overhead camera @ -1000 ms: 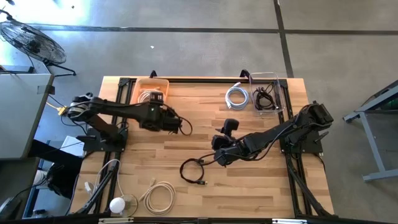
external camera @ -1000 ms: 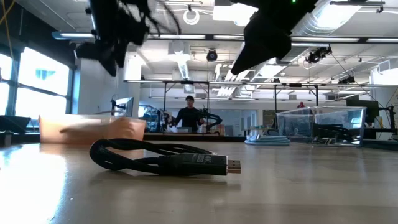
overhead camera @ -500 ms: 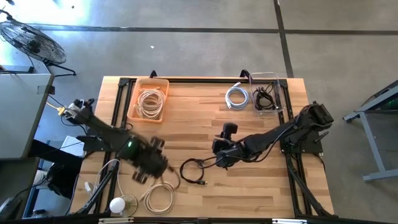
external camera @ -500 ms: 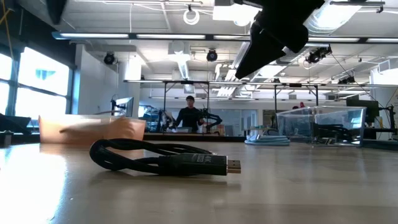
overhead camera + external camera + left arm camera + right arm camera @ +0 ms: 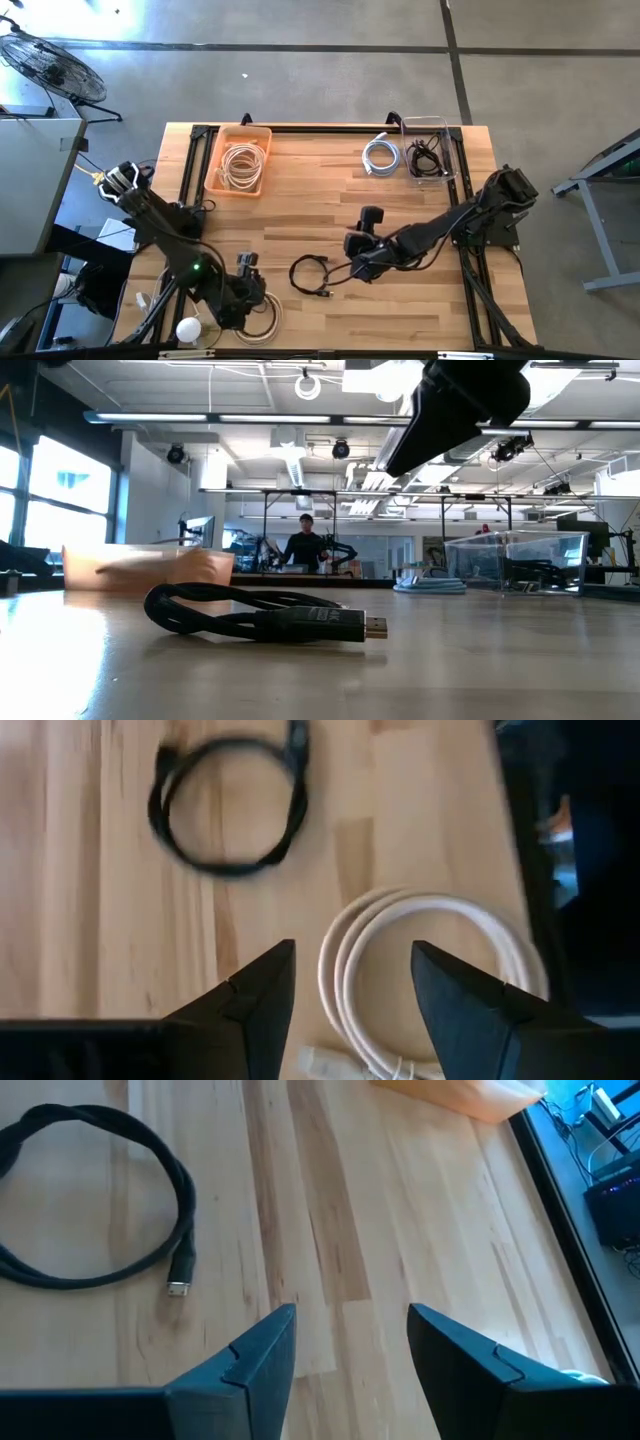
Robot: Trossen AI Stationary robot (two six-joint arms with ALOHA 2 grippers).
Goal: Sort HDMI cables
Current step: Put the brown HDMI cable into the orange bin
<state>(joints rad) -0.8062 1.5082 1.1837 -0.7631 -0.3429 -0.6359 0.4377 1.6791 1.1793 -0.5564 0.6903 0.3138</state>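
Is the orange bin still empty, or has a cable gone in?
Not empty: the orange bin holds one coiled cream cable.

A wooden table is lying under me, with an orange tray sitting at its far left corner and a clear bin at its far right. A fan is standing on the floor beyond the table, and a person is sitting far across the room.
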